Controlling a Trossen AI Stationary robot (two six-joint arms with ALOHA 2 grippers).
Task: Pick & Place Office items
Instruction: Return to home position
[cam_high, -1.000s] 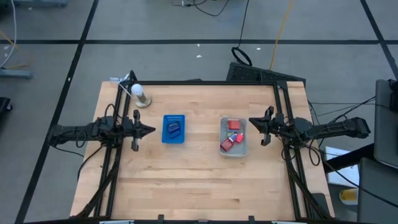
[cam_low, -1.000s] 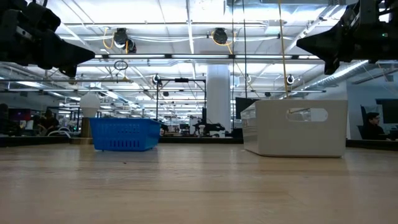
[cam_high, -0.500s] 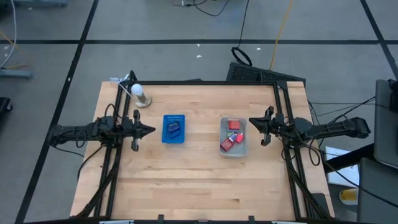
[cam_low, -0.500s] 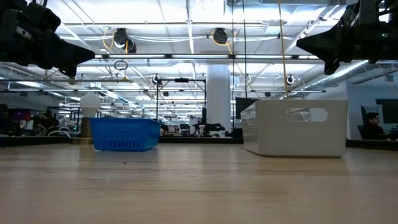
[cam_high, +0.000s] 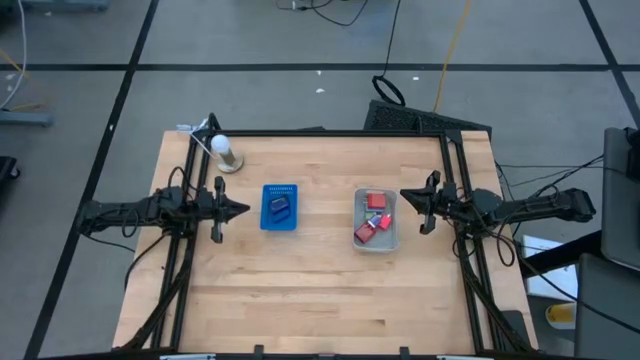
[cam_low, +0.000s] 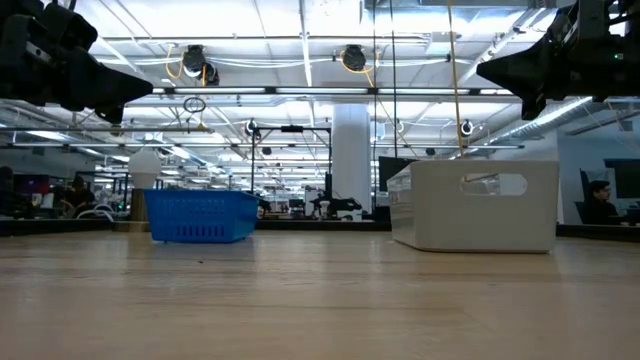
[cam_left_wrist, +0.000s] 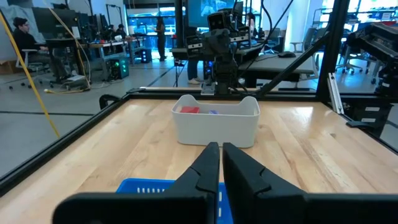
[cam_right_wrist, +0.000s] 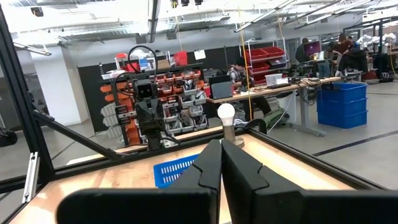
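Several small office items (cam_high: 373, 216), red, blue and dark, lie in the opaque grey-white bin (cam_high: 376, 220) right of the table's middle; the bin (cam_left_wrist: 216, 119) also shows in the left wrist view. One dark piece (cam_high: 280, 209) lies in the blue tray (cam_high: 279, 207), left of middle. My left gripper (cam_high: 243, 209) hovers shut just left of the tray, above the table. My right gripper (cam_high: 404, 196) hovers shut just right of the bin. Both point toward the table's middle and hold nothing.
A white bulb on a round stand (cam_high: 224, 151) sits near the far left corner. Black frame rails (cam_high: 452, 170) run along the table's left, right and far edges. Bare wood (cam_high: 320, 290) stretches across the near half. People sit at desks in the room beyond.
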